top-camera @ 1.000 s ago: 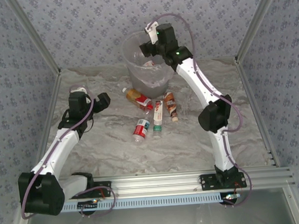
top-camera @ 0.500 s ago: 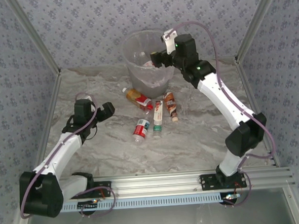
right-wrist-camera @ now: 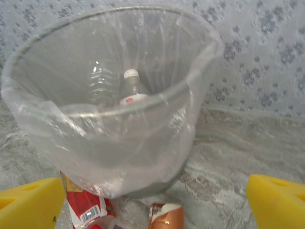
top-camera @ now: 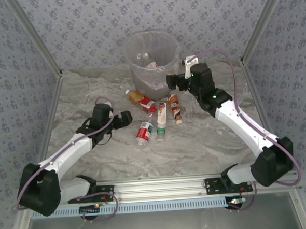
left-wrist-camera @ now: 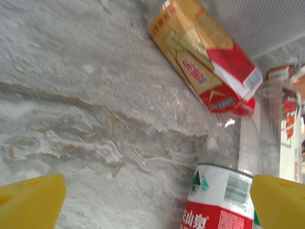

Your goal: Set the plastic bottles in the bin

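Both left gripper (left-wrist-camera: 155, 201) and right gripper (right-wrist-camera: 153, 202) gape empty; centre the left one over the red-labelled bottle (left-wrist-camera: 217, 202) before you squeeze.

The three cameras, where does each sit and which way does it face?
Top external: above and behind the bases, looking down on the table; both arms, left gripper, right gripper.
Left wrist: low over the table, facing lying bottles; yellow fingers at bottom corners.
Right wrist: facing the bin's open top; yellow fingers likewise.
Shared: all catch the red-and-yellow bottle.
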